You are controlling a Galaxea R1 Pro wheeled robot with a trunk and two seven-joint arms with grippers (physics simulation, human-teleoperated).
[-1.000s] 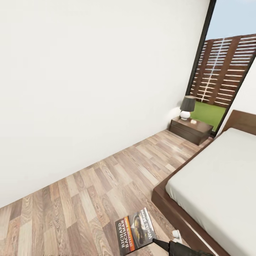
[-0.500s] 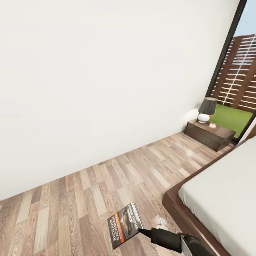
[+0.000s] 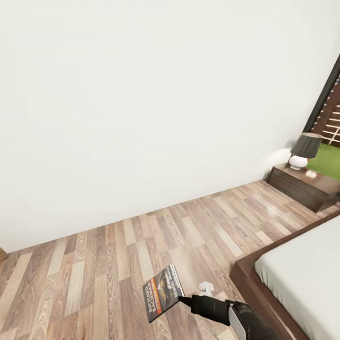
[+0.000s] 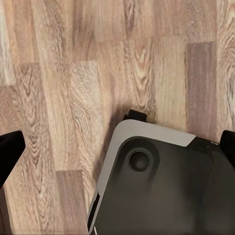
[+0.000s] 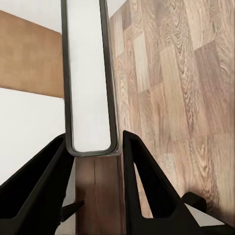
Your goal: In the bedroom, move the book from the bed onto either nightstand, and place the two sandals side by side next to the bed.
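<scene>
Clamping book [image 3: 162,293], right pincer [image 3: 182,298] outstretched

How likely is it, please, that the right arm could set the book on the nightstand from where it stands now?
Probably not yet. The right gripper holds the book low over the floor, while the nightstand stands far off by the window, with open floor between, so the base would likely have to roll closer.

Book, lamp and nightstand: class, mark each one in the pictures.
book [image 3: 162,293], head view, front cover.
lamp [image 3: 306,144], head view, dark shade.
nightstand [image 3: 302,189], head view, drawer front.
</scene>
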